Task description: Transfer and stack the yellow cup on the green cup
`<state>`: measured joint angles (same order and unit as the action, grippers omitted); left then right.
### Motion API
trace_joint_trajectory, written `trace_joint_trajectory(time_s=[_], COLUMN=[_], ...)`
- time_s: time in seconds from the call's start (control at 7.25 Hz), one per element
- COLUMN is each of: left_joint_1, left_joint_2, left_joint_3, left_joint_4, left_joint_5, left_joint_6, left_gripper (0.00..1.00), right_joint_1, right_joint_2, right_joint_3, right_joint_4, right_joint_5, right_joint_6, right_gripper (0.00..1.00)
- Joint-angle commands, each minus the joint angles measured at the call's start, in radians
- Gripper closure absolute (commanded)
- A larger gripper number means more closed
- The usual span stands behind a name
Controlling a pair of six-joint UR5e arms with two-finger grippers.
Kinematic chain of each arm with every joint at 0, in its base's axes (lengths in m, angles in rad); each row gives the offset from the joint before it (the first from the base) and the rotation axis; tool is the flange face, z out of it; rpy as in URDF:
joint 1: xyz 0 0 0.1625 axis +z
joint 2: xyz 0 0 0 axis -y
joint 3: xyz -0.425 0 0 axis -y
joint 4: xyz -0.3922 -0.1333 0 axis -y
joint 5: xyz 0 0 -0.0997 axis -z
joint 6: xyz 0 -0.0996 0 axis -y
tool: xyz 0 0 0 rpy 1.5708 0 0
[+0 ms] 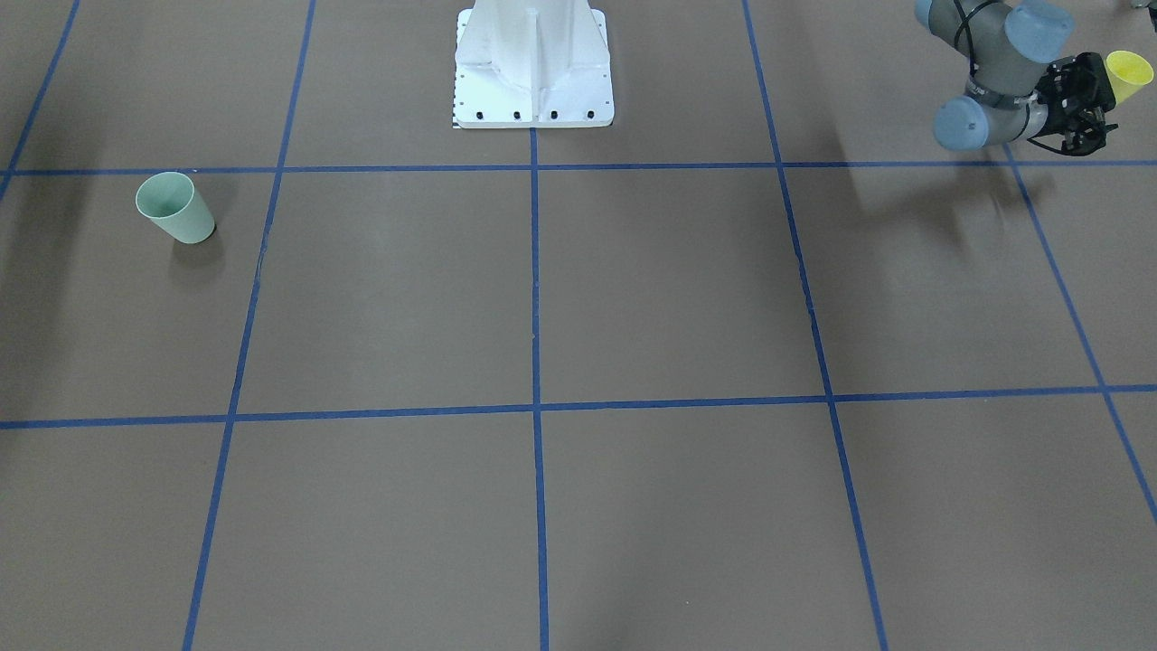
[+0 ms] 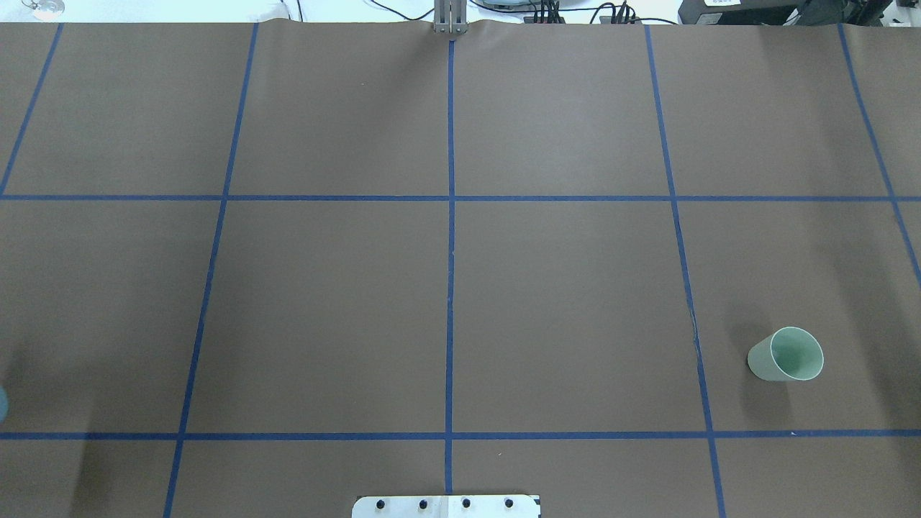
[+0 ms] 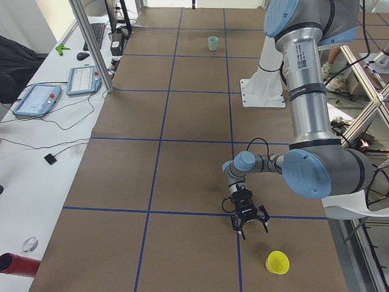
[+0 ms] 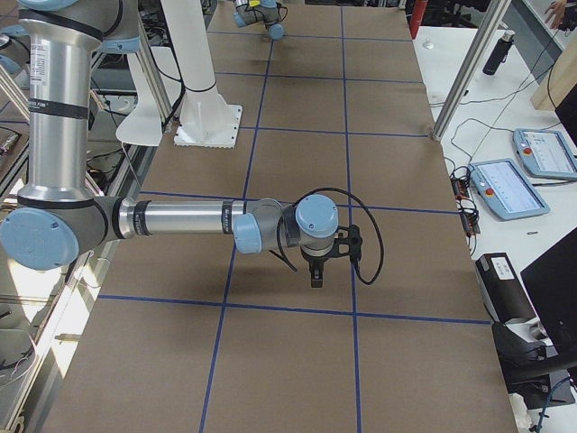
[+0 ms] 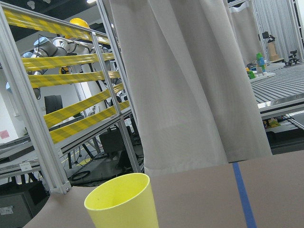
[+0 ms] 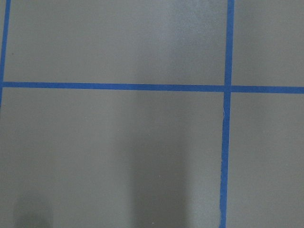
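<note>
The yellow cup point(image 1: 1128, 74) stands upright near the table's end on my left side; it also shows in the exterior left view point(image 3: 277, 263) and, close ahead, in the left wrist view point(image 5: 123, 202). My left gripper point(image 1: 1080, 104) is open and empty, low over the table just short of the cup and apart from it point(image 3: 249, 224). The green cup point(image 1: 176, 210) stands upright far off on my right side point(image 2: 786, 355). My right gripper point(image 4: 315, 273) shows best in the exterior right view, pointing down over bare table. I cannot tell whether it is open or shut.
The white robot base point(image 1: 533, 68) stands at the table's middle rear. Blue tape lines point(image 2: 450, 237) grid the brown table. A side bench with teach pendants point(image 3: 36, 100) and an aluminium post point(image 3: 91, 42) runs along the operators' side. The table's edge lies just behind the yellow cup.
</note>
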<state>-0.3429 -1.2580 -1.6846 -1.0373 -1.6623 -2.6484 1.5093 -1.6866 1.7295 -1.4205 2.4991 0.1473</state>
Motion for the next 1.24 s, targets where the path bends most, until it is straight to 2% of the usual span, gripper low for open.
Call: trace_joint_trajectory(time_s=[0.0,0.55,1.1], left_joint_1=[0.005,0.018,0.028], left_joint_2=[-0.001,-0.001,0.000], left_joint_3=[0.043,0.097,0.186], left_joint_4=[0.000,-0.023,-0.112], left_joint_5=[-0.031,-0.062,-0.062], left_joint_6=[-0.095,-0.133,-0.122], left_gripper=[0.00,0.00,0.00], right_joint_1=[-0.003,-0.003,-0.004], right_joint_2=[0.002,0.002,-0.001], right_joint_3=[0.001,0.001,0.004], right_joint_4=[0.000,0.000,0.000], right_joint_5=[0.000,0.000,0.000], right_joint_6=[0.000,0.000,0.000], right_gripper=[0.00,0.00,0.00])
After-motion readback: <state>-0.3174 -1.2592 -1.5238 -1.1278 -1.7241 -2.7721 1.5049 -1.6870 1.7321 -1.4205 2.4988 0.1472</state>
